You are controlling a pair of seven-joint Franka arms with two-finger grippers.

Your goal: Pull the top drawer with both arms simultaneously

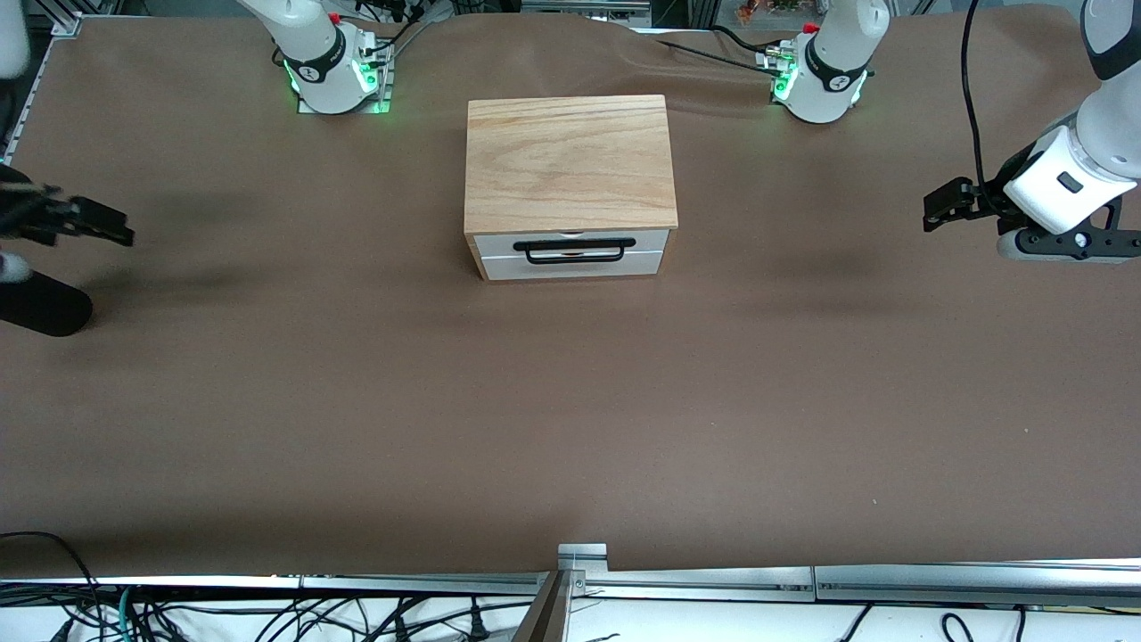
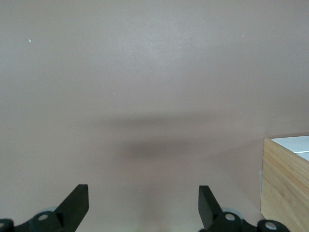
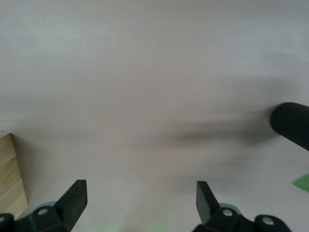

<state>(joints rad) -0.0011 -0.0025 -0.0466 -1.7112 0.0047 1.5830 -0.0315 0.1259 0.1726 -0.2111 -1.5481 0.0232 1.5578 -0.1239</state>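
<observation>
The oak box (image 1: 570,160) stands in the middle of the table, front toward the front camera. Its top drawer (image 1: 651,241) has a white front, is shut flush with the box, and carries a black loop handle (image 1: 575,251). My left gripper (image 1: 936,207) hangs open and empty over the cloth at the left arm's end, well apart from the box. My right gripper (image 1: 116,230) hangs open and empty over the right arm's end. The left wrist view shows open fingers (image 2: 77,200) and a box corner (image 2: 285,188). The right wrist view shows open fingers (image 3: 75,198) and a box corner (image 3: 9,174).
A second white drawer front (image 1: 642,264) sits under the top drawer. A black cylinder (image 1: 40,303) lies low near the right gripper and also shows in the right wrist view (image 3: 292,123). Brown cloth (image 1: 570,401) covers the table. The arm bases (image 1: 334,67) stand along the table's edge farthest from the front camera.
</observation>
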